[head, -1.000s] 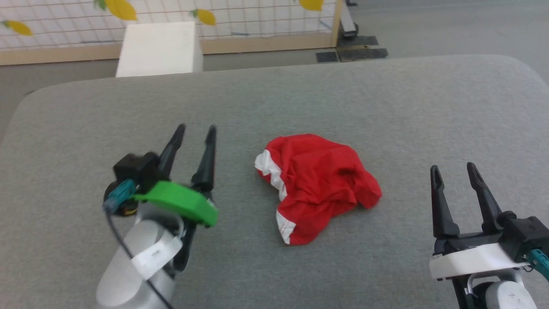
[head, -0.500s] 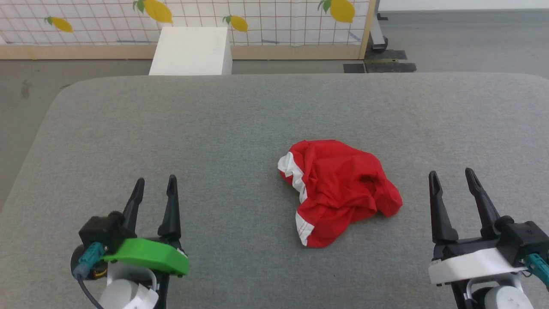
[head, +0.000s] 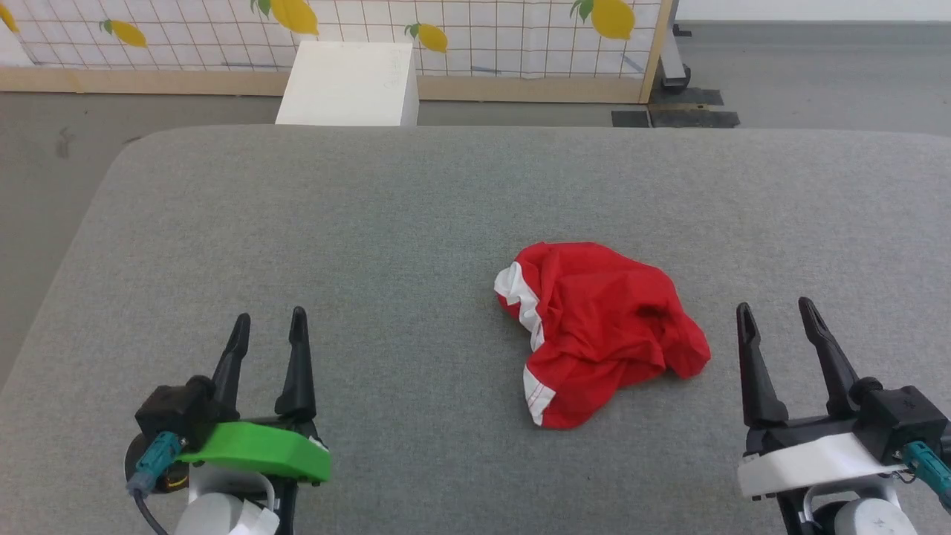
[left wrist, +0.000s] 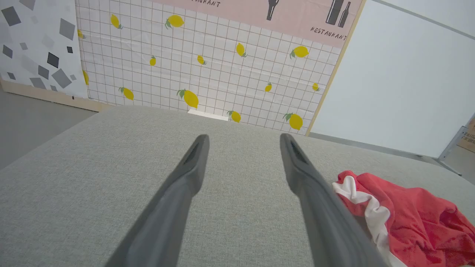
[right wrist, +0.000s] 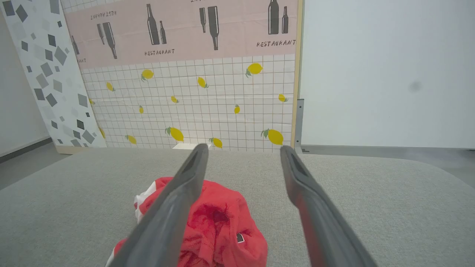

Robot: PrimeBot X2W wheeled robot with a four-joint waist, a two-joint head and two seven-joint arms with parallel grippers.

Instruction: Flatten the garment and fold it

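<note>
My left gripper (head: 270, 318) at near left above grey padded table (head: 386, 215), fingers spread wide, nothing between them. My right gripper (head: 774, 307) at near right, jaws wide too, empty. Garment (head: 602, 334) lies crumpled in red heap right of table centre, between both grippers, nearer right one, touching neither. White band shows along its left edge. White box (head: 349, 74) stands on floor beyond far edge, before lemon-print panel (head: 483, 30).

The left hand (head: 270, 318) has drawn back, now well apart from the garment (head: 602, 334).
</note>
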